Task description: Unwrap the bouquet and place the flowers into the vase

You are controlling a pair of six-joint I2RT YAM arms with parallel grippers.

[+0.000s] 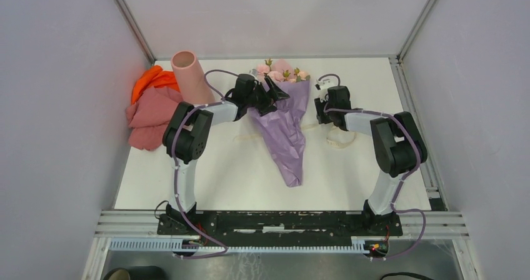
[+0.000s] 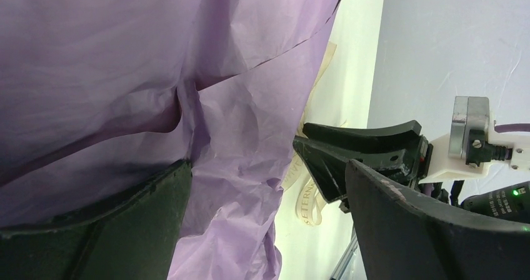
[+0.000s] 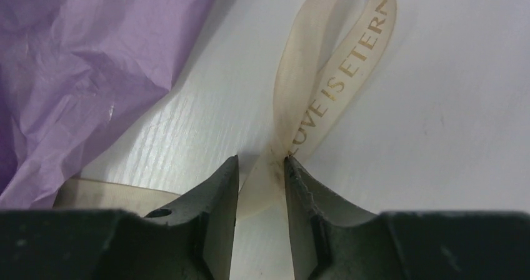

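The bouquet (image 1: 284, 130) lies on the white table, lilac paper pointing toward me, and the flowers (image 1: 281, 74) peek out at its far end. The vase (image 1: 190, 77) stands at the back left. My left gripper (image 1: 272, 95) is open wide over the paper's upper part; in the left wrist view the lilac paper (image 2: 237, 136) fills the space between its fingers (image 2: 125, 230). My right gripper (image 3: 261, 164) is low on the table right of the bouquet, jaws narrowed but still apart. The cream ribbon (image 3: 337, 74) loops out from the gap between them.
Salmon-pink and orange cloths (image 1: 150, 108) are heaped at the left edge beside the vase. More ribbon (image 1: 340, 139) trails on the table near the right arm. Grey walls enclose the table on three sides.
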